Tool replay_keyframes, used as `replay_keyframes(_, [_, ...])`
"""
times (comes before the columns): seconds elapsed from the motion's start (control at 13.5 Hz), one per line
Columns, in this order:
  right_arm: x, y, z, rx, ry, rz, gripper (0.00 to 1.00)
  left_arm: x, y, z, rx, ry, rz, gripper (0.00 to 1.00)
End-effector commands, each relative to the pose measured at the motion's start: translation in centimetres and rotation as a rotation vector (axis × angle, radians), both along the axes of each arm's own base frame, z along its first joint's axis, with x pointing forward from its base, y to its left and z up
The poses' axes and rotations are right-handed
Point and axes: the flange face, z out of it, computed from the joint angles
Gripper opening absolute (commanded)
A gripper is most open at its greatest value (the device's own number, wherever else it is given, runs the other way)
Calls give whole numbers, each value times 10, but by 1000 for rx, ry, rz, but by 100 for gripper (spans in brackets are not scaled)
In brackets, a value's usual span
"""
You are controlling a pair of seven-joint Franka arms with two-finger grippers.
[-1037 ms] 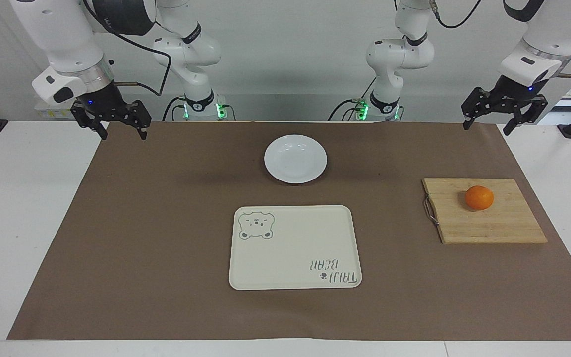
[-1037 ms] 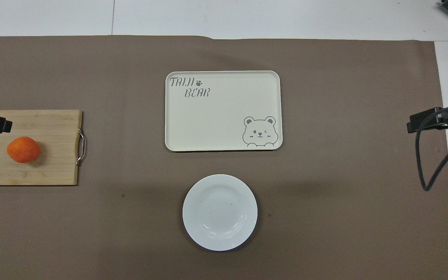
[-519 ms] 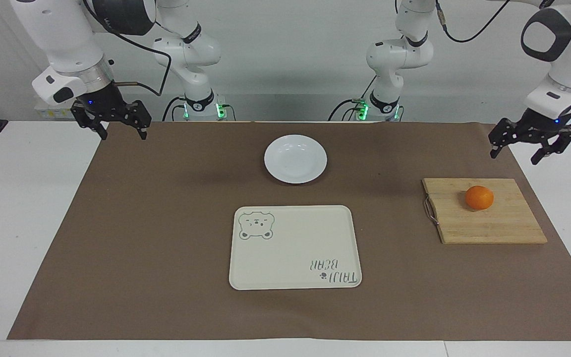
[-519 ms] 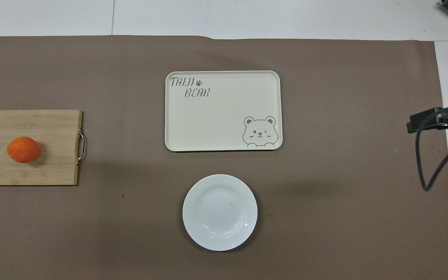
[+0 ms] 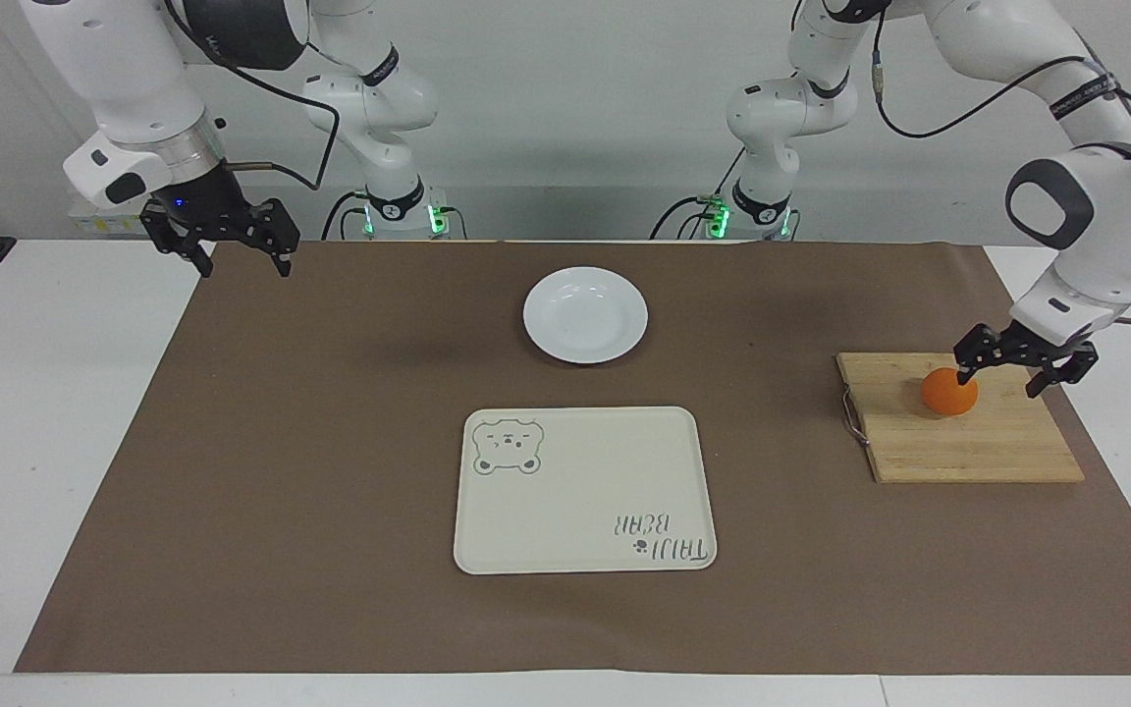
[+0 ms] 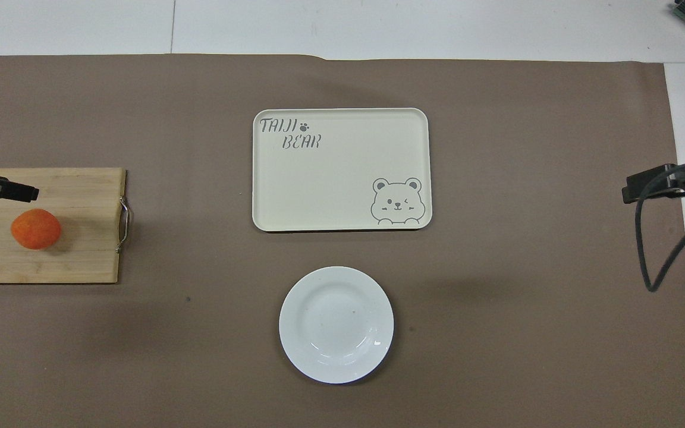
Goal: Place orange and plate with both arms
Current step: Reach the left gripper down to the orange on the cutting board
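with its jaws spread, the left gripper (image 5: 1023, 375) sits off-centre over the orange (image 5: 949, 392), which could be nudged and rolled off the board (image 5: 968, 447); the right gripper (image 5: 234, 249) waits with jaws open.

White table (image 5: 55, 412), brown mat (image 5: 330, 442), on it plate (image 5: 585, 314), tray (image 5: 583, 489), cutting board (image 5: 968, 442)

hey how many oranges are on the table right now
1. The orange sits on the cutting board at the left arm's end of the table, with the open left gripper low over it. Nothing in view could hide another.
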Motion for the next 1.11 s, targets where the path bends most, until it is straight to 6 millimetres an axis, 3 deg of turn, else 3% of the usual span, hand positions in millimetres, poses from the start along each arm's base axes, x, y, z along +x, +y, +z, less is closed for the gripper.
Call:
replay_keyframes(0.0, [-5,-2,0,1,-1,18,100,-19,3,-29,-9,-14,6,100])
replay_keyframes(0.3, [-5,-2,0,1,-1,18,100,-35,18,-61,-12,6,47,100])
replay_keyframes(0.81, [-5,-3,0,1,-1,17,100,-41,20,-65,-11,6,60,100])
replay_keyframes(0.89, [-5,-2,1,1,-2,18,100,-42,21,-65,-13,12,61,75])
replay_keyframes(0.96, [-5,-2,0,1,-1,18,100,-45,28,-65,-13,15,68,40])
replay_keyframes(1.04, [-5,-3,0,1,-1,17,100,-48,33,-66,-16,26,71,17])
